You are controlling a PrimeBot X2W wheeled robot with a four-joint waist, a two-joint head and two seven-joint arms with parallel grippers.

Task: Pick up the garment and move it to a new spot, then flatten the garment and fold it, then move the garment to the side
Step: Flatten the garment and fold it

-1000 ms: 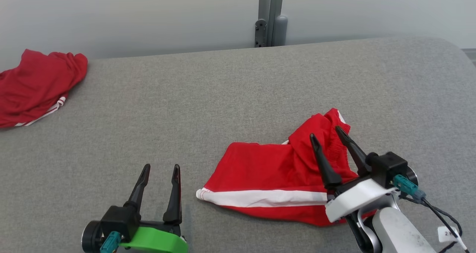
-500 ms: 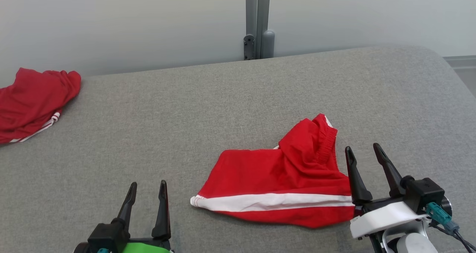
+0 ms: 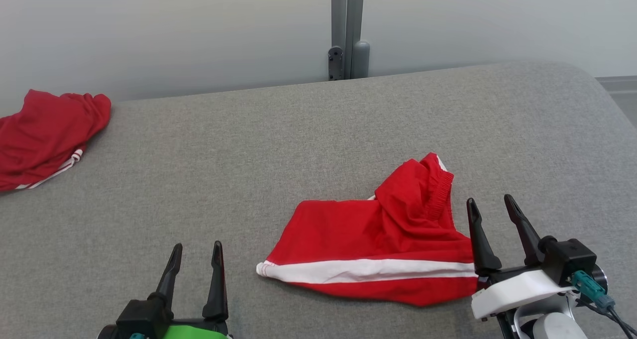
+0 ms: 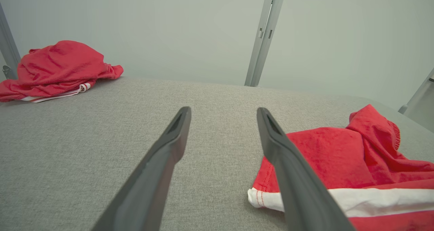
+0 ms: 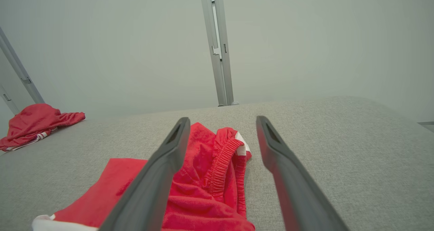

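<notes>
The red garment is seen at lower centre-right on the grey surface. The left gripper (lower left) and right gripper, beside the garment, are held wide open, empty.

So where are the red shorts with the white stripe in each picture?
Head view: the crumpled red fabric shorts with a white stripe lie low, right of centre, beside the right gripper.
Left wrist view: lower right corner.
Right wrist view: bottom, left of centre.
Shared landmark: the grey metal post at the back wall.
</notes>
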